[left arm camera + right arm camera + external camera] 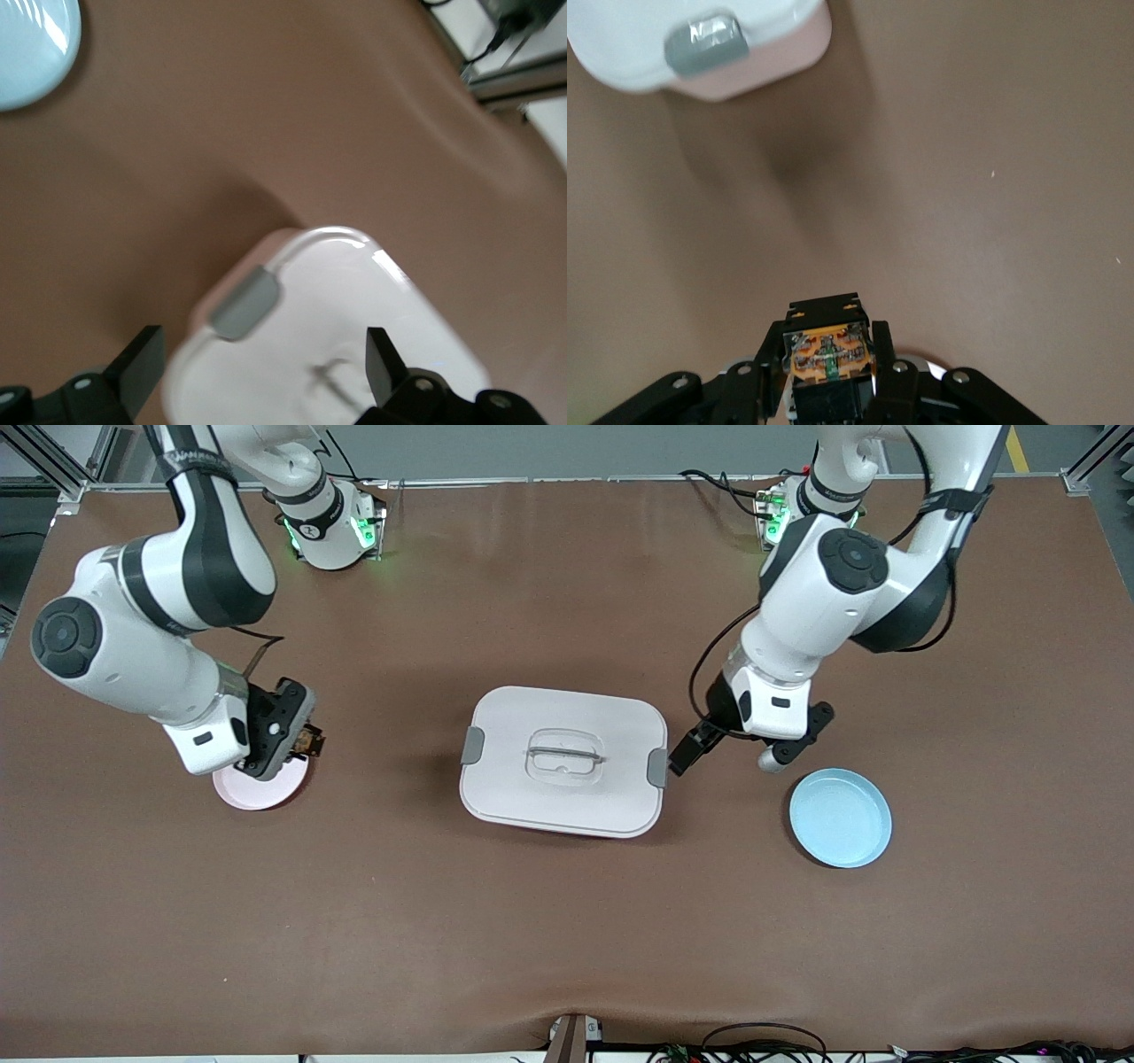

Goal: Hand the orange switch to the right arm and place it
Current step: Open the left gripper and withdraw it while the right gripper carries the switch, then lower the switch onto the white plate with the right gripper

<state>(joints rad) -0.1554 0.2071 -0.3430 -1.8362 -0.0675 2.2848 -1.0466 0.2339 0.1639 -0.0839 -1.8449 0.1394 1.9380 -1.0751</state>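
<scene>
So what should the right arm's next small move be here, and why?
Probably lower and let go: the right gripper is shut on the orange switch, right over the pink plate. The left gripper is open by the white box.

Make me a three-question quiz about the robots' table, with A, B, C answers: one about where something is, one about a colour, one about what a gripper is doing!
1. Where is the orange switch?
A. In the right gripper, over the pink plate
B. On the blue plate
C. On the white box

2. What colour is the plate toward the left arm's end of the table?
A. Pink
B. Blue
C. Green

3. What is the left gripper doing?
A. Holding the switch
B. Gripping a plate
C. Open, holding nothing

Answers:
1 A, the right wrist view shows the fingers clamping it.
2 B, it lies below the left arm in the front view.
3 C, its fingers stand apart over the box's edge.
</scene>
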